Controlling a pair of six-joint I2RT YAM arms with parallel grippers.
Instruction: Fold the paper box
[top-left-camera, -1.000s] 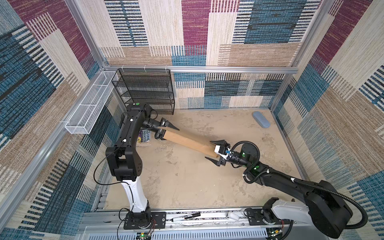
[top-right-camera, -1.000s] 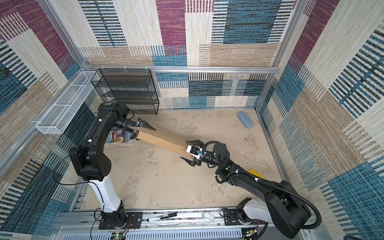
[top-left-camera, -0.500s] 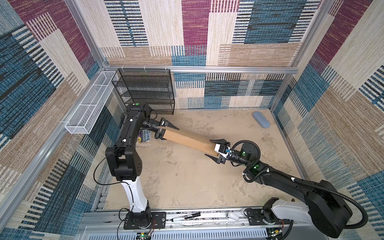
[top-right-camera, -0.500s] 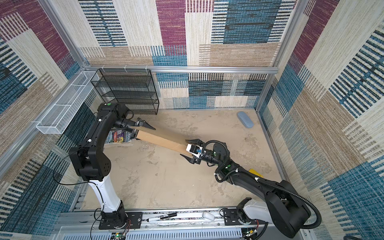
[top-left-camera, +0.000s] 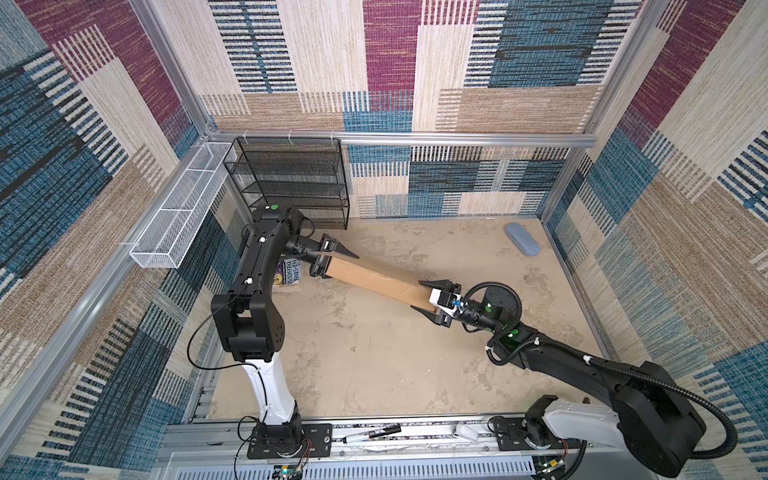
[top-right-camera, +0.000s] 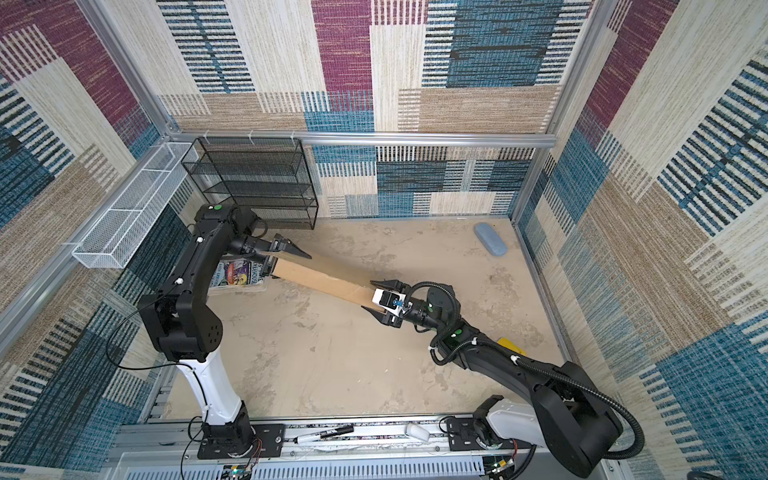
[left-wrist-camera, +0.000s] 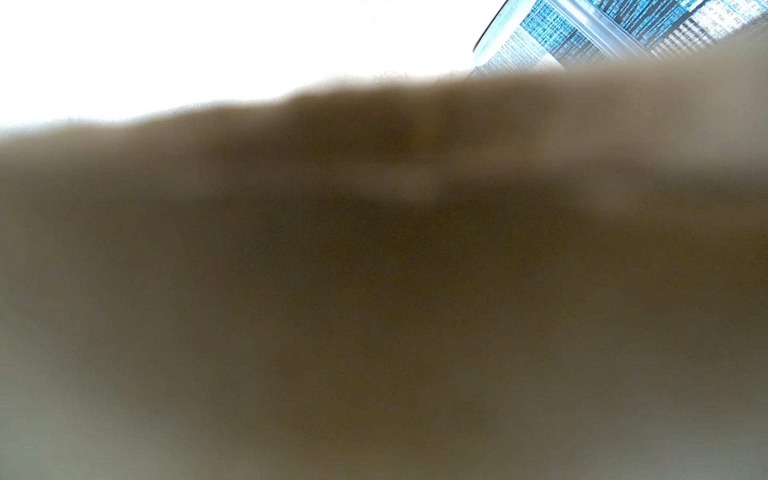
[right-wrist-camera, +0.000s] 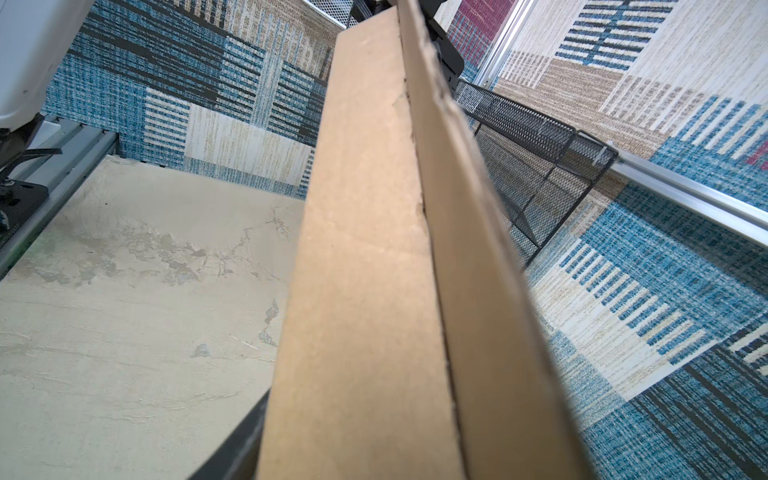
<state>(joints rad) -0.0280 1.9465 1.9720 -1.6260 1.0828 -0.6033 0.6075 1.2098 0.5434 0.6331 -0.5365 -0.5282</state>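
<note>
One paper box (top-left-camera: 374, 279); two grippers, left gripper (top-left-camera: 333, 264) and right gripper (top-left-camera: 416, 295); one black mesh shelf rack (top-left-camera: 291, 178); one white wire basket (top-left-camera: 178, 212); one book (top-left-camera: 291, 272); one blue case (top-left-camera: 523, 239); one marker (top-left-camera: 370, 434).

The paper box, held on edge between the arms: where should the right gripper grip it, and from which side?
At the short end facing the right gripper, coming in lengthwise. The paper box hangs as a long, thin slab with the left gripper straddling the far end, so the fingers likely fit only across its narrow thickness; the broad faces look too wide.
</note>
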